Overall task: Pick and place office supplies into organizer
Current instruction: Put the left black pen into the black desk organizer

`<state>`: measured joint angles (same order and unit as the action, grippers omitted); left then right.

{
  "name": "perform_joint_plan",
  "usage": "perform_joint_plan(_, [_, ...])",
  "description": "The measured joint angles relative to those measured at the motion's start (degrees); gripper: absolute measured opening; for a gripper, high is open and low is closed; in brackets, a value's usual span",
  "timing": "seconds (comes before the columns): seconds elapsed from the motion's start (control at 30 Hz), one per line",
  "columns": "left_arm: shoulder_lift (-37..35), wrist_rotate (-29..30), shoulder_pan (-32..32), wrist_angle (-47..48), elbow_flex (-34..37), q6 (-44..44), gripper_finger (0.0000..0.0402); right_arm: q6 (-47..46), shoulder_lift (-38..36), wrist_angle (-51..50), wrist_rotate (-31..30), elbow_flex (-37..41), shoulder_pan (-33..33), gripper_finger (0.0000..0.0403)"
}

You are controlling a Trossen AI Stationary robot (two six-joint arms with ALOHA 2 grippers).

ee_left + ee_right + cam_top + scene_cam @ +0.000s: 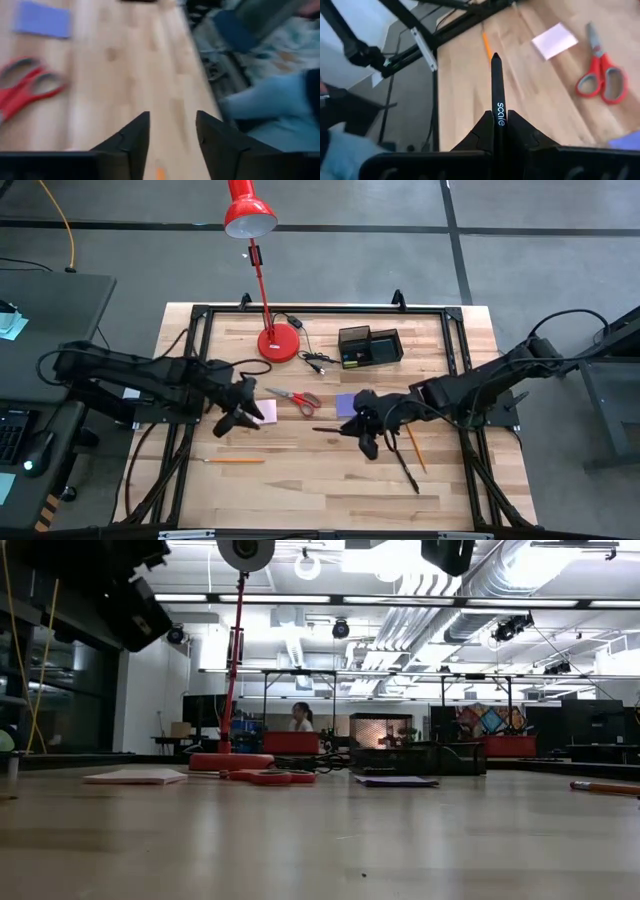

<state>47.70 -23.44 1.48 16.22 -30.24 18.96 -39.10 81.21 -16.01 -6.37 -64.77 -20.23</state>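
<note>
My right gripper hovers over the table's middle right, shut on a black pen. The pen sticks out toward the table's left. My left gripper stands open over bare wood with nothing between its fingers, beside the pink sticky-note pad. The red-handled scissors and the purple pad lie flat between the two grippers. The black organizer stands at the far middle. One orange pencil lies near left. Another lies beside a second black pen, near right. My right gripper pinches the black pen between its two fingers at the printed part of the barrel. The pen lies along the fingers, and its long free end juts forward past the fingertips. It is lifted clear of the table and points toward the table's left side.
The red desk lamp's base and a black cable sit left of the organizer. A black metal frame runs round the tabletop. Bare wood lies along the near edge.
</note>
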Motion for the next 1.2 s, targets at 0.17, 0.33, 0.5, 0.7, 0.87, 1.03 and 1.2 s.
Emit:
perform_joint_plan(0.17, [5.19,-9.19,-0.07,-10.8,-0.02,1.38,0.0178,0.03,0.0,-0.52,4.45,0.0,-0.84,0.0005])
perform_joint_plan(0.33, [8.09,-11.02,-0.03,-18.71,-0.04,5.82,0.0181,-1.41,0.0,-2.52,6.92,0.01,-1.7,0.0007])
perform_joint_plan(0.5, [11.14,-9.51,-0.14,-24.79,0.0,11.11,0.0181,-3.87,0.0,-2.84,2.25,0.0,-1.68,0.0005])
perform_joint_plan(0.7, [13.78,-6.16,-0.4,-27.27,0.0,13.2,0.0167,-4.63,0.0,-2.62,0.19,0.0,-1.66,0.0006])
perform_joint_plan(0.87, [16.33,-4.69,-0.38,-28.36,0.0,16.42,0.0155,-5.72,0.02,-1.89,0.37,0.0,-1.66,0.0005])
perform_joint_plan(1.03, [19.12,-2.87,-0.4,-36.84,0.0,19.1,0.015,-5.94,0.02,-0.24,-1.45,0.0,-1.66,0.0007])
perform_joint_plan(1.2, [21.14,0.95,-0.38,-40.14,-0.03,20.77,0.0154,-5.92,0.04,-0.7,-2.36,0.0,-1.66,0.0005])
